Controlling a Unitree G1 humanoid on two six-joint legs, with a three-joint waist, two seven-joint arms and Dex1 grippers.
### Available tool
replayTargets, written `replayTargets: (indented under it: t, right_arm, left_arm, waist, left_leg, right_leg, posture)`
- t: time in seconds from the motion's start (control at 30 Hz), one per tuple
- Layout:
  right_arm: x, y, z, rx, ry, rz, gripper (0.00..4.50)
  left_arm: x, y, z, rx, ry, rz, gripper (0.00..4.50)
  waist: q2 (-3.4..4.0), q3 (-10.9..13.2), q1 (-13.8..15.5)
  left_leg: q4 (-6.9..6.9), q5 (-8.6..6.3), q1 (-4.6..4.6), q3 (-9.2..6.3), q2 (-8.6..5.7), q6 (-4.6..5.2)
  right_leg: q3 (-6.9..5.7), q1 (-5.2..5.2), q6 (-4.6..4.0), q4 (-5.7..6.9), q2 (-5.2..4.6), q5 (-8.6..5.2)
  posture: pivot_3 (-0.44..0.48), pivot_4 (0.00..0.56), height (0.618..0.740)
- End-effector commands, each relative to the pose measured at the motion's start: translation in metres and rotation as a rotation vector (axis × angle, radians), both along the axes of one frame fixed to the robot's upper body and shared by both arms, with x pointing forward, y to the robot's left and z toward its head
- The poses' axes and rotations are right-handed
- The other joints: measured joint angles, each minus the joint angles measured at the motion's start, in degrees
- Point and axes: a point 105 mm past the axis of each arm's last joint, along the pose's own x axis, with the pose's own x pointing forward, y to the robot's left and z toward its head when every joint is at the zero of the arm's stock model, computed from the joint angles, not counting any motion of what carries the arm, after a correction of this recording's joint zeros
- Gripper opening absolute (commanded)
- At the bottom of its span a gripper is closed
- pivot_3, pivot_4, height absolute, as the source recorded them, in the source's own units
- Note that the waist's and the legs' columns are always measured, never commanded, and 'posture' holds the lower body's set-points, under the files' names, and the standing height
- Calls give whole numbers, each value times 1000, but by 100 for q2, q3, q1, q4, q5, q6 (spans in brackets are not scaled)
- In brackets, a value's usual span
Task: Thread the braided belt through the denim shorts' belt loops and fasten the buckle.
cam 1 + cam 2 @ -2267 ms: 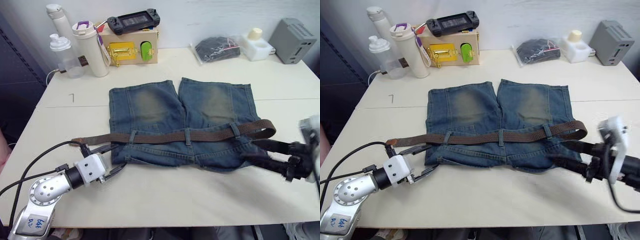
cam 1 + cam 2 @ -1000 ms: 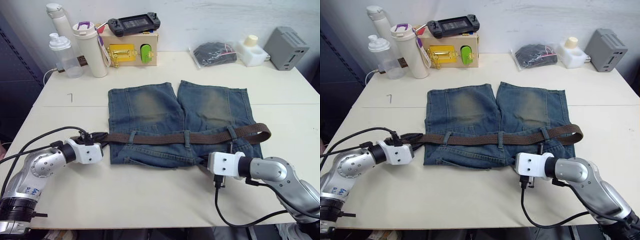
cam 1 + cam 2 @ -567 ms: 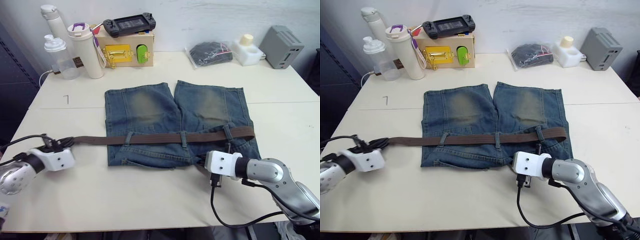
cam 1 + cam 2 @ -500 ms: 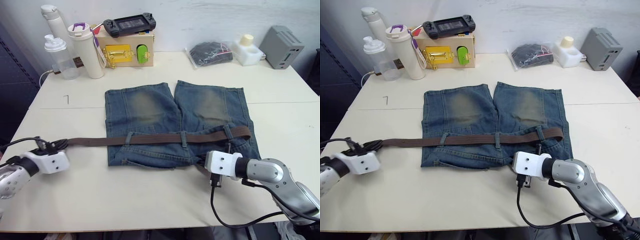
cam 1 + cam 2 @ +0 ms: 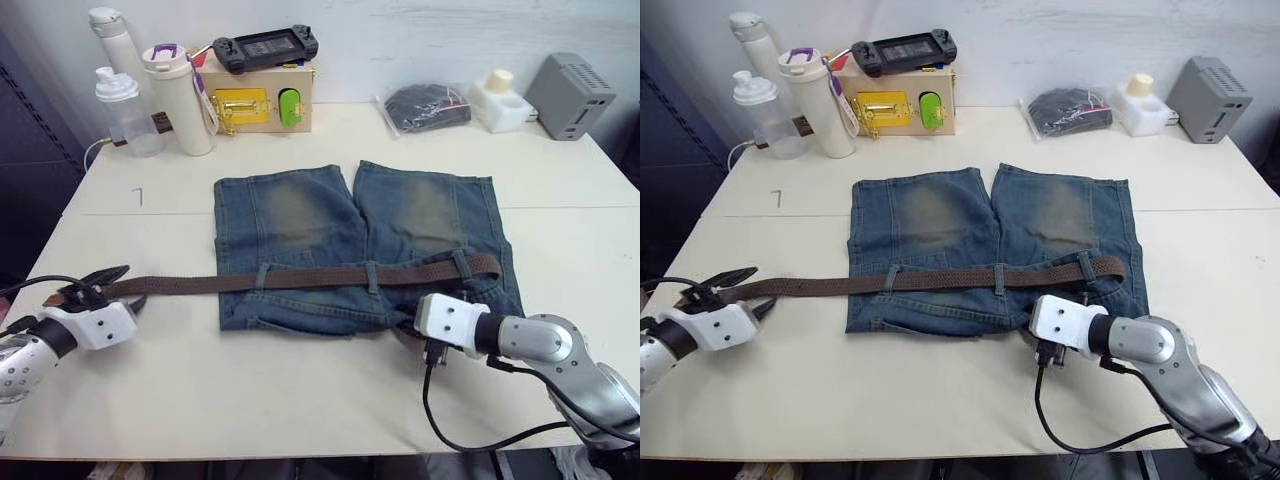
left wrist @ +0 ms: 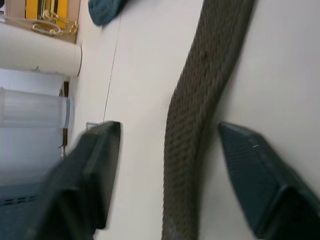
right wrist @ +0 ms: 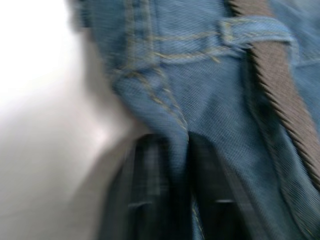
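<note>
The denim shorts (image 5: 355,230) lie flat mid-table, waistband toward me. The braided belt (image 5: 320,278) runs through three belt loops (image 5: 372,274) and trails left over the table to its brown tip (image 5: 52,298). My left gripper (image 5: 128,285) is open at that trailing end; the strap (image 6: 200,100) lies between its spread fingers (image 6: 95,165). My right gripper (image 7: 175,142) is shut on a fold of the shorts' waistband edge (image 5: 405,325) at the right. The belt's right end (image 5: 490,265) stops by the last loop. I cannot make out the buckle.
Along the far edge stand two bottles (image 5: 122,95), a white tumbler (image 5: 180,95), a wooden box with a yellow latch (image 5: 258,100) carrying a game controller (image 5: 265,45), a black bag (image 5: 428,103), a white holder (image 5: 500,95) and a grey box (image 5: 572,93).
The left gripper drew the belt leftward through the loops, so the doubled-back part at the right straightened. Its fingers have now opened around the strap. The right gripper came onto the waistband and stayed.
</note>
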Motion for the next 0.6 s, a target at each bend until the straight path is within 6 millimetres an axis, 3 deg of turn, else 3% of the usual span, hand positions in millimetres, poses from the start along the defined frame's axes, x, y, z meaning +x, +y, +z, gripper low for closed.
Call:
replayTargets:
  t: [0.03,0.1,0.2,0.3,0.4,0.47,0.6]
  right_arm:
    - [-9,1,13,68,77,33,3353]
    - [-11,-6,34,88,105,79,4288]
    - [-11,-21,64,138,171,129,4405]
    - [-3,-34,84,180,226,148,4405]
    - [44,-52,102,258,226,14,4405]
    - [72,-65,103,290,266,-94,4405]
    - [95,-76,94,290,379,-159,4405]
  left_arm:
    - [-2,-41,22,-226,76,-126,4500]
    - [-5,-60,23,-297,205,-199,4500]
    - [-3,-77,29,-413,341,-272,4500]
    - [6,-91,39,-541,403,-331,4500]
    - [32,-98,46,-695,453,-333,4500]
    - [44,-101,38,-750,531,-335,4500]
    - [59,-106,30,-907,687,-348,4500]
  waist:
    - [2,5,26]
    - [26,22,40]
    - [71,55,38]
    - [68,60,20]
    - [73,81,-26]
    - [70,81,-81]
    - [62,79,-216]
  left_leg:
    - [2,0,-4,-4,0,0]
    - [5,0,-7,-10,0,0]
    - [12,3,-17,-1,0,3]
    - [1,4,-13,-7,5,0]
    - [-4,13,-8,-5,4,-6]
    - [-12,20,-3,-6,4,-7]
    - [-61,22,-3,-14,5,-12]
  right_leg:
    - [-2,-1,0,0,0,0]
    - [-5,0,0,-4,1,0]
    - [-3,0,0,-14,-1,0]
    - [-15,1,0,-14,-1,0]
    - [-19,6,0,-20,-2,0]
    - [-19,9,1,-20,-4,1]
    - [-26,-3,1,-31,-7,2]
  posture:
    - [0,150,645]
    - [0,150,645]
    - [0,150,645]
    - [0,150,645]
    - [0,150,645]
    - [0,150,645]
    - [0,150,645]
